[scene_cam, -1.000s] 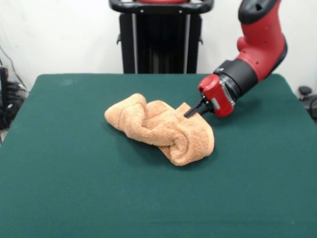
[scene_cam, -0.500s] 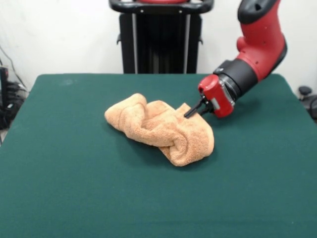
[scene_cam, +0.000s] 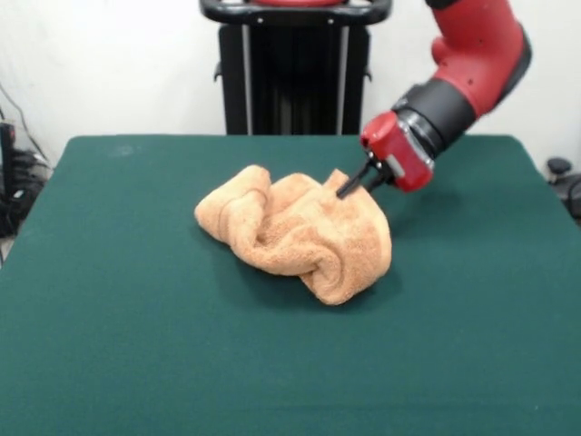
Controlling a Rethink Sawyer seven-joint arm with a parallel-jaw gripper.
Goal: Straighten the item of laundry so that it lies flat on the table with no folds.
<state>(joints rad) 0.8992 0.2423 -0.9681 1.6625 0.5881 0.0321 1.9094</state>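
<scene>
The item of laundry (scene_cam: 295, 232), a fluffy orange-tan towel, lies bunched and twisted in the middle of the dark green table (scene_cam: 136, 327). Its far right corner is pulled up into a small peak. My gripper (scene_cam: 345, 190) is shut on that corner, its black fingers pointing down and left from the red wrist. The rest of the towel rests on the cloth in thick folds, with a rolled lump at the left and another at the near right.
A black pedestal frame (scene_cam: 295, 64) stands behind the table's far edge. Green table surface extends widely on every side of the towel.
The gripper has risen and shifted slightly toward the far side, lifting the towel's right corner. The bundle has drawn in a little and stands taller on the right.
</scene>
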